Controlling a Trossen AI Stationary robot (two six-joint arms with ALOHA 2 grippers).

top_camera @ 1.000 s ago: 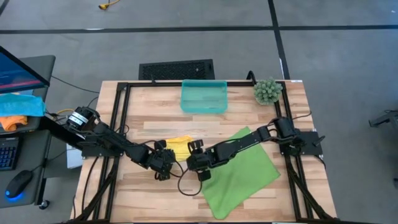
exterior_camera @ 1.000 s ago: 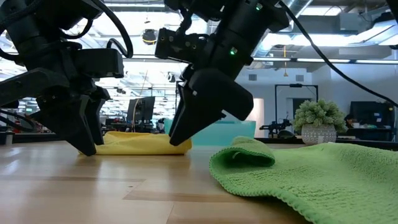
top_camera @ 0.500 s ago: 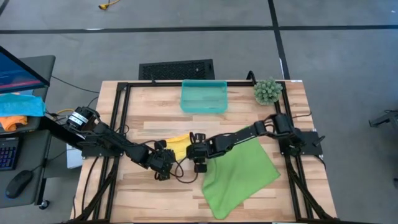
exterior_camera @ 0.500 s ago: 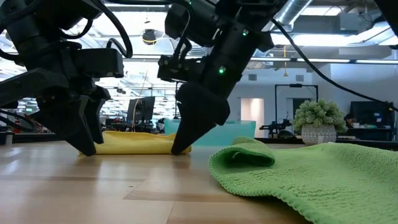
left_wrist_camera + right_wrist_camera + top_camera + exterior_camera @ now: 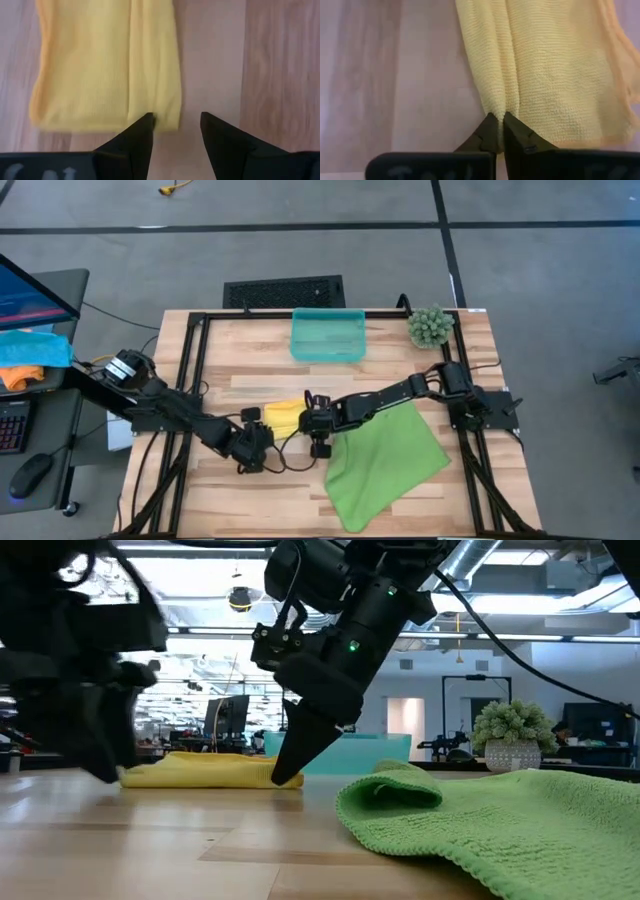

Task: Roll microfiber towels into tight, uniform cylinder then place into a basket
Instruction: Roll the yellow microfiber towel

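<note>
Currently, your risk is a shallow bite: the right gripper [image 5: 498,120] pinches only the folded edge of the yellow towel [image 5: 285,416] near the table's [image 5: 400,375] middle, so a pull could slip it free or drag the fold open. The left gripper [image 5: 176,131] stands spread, holding nothing, its fingertips just off the towel's other end.

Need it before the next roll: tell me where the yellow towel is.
High view: the yellow towel lies mid-table between the left gripper and right gripper, which pinches its edge.
</note>
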